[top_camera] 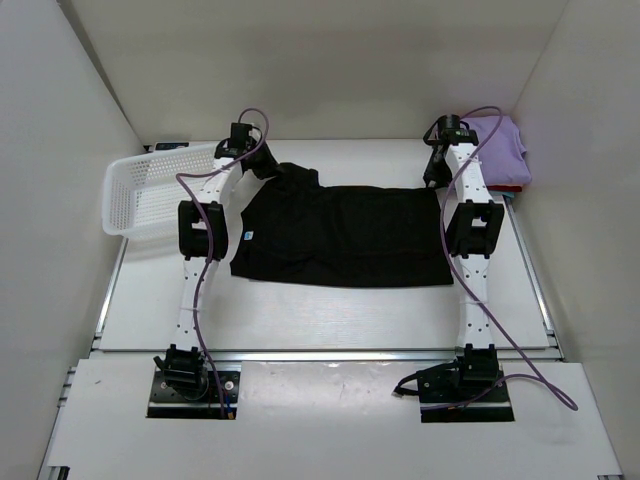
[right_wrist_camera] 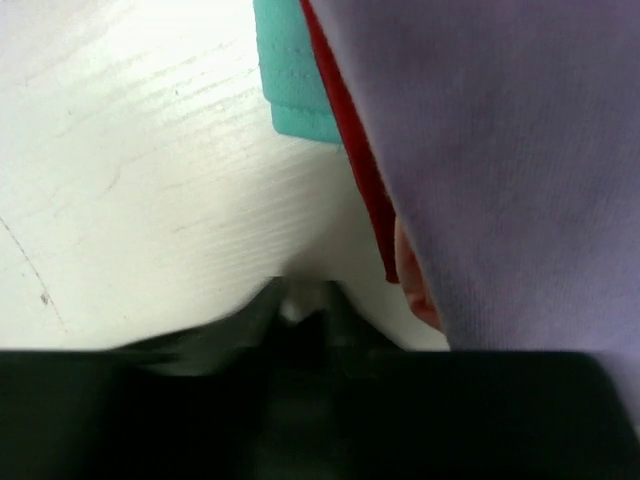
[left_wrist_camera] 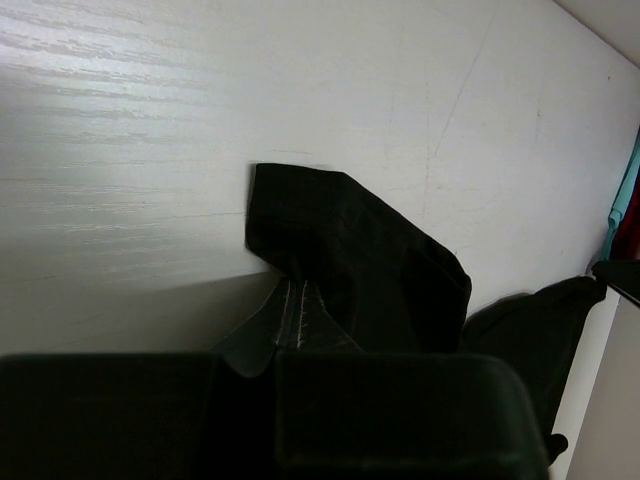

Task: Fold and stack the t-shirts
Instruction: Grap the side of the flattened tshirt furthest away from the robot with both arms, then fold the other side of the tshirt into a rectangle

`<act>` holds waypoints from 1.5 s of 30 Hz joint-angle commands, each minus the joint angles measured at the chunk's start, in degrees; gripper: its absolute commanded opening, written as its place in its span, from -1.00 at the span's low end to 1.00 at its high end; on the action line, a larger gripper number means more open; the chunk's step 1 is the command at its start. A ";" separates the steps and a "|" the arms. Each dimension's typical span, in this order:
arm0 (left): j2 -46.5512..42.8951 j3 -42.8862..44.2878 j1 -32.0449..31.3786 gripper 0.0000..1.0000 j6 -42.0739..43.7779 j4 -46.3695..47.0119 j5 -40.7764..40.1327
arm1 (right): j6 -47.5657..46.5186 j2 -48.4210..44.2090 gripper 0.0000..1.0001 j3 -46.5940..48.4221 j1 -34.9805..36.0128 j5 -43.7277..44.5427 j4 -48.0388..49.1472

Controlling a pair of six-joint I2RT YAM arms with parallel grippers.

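Observation:
A large black t-shirt [top_camera: 340, 235] lies spread across the middle of the table. My left gripper [top_camera: 262, 168] is shut on its far left sleeve. In the left wrist view the black cloth [left_wrist_camera: 350, 250] with a stitched seam runs into the closed jaws [left_wrist_camera: 255, 370]. My right gripper [top_camera: 432, 178] is at the shirt's far right corner. In the right wrist view its jaws [right_wrist_camera: 300, 345] are slightly open at a thin fold of dark cloth. A folded stack [top_camera: 500, 150] sits at the far right, with the lavender tee [right_wrist_camera: 500, 150] over a red edge [right_wrist_camera: 365, 170] and a teal edge [right_wrist_camera: 290, 90].
A white mesh basket [top_camera: 140, 195] stands at the far left, close to my left arm. White walls close in the table on the left, back and right. The folded stack lies just right of my right gripper.

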 commanded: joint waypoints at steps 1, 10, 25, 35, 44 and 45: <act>-5.19 1.24 0.24 -1.00 -0.04 -0.38 1.54 | -0.32 -1.66 -0.41 1.44 -0.06 -0.09 -0.76; -6.34 -0.25 0.06 -1.00 0.31 -0.82 1.80 | -0.76 0.53 -1.00 3.89 1.16 0.86 -6.21; -19.78 -7.18 -0.82 -1.00 4.00 -6.96 4.00 | -8.40 -7.72 -1.00 4.51 1.17 -0.09 -5.41; -38.66 -30.53 0.15 -1.00 7.25 -14.96 -0.56 | -6.82 -17.36 -1.00 -0.21 1.96 1.30 -13.34; -43.95 -39.28 -1.61 -1.00 9.01 -16.64 -6.01 | -7.43 -39.47 -0.99 -40.36 2.49 2.81 -2.33; -43.95 -39.98 -1.70 -1.00 9.27 -16.73 -6.02 | -7.09 -44.24 -1.00 -49.19 2.31 1.59 2.96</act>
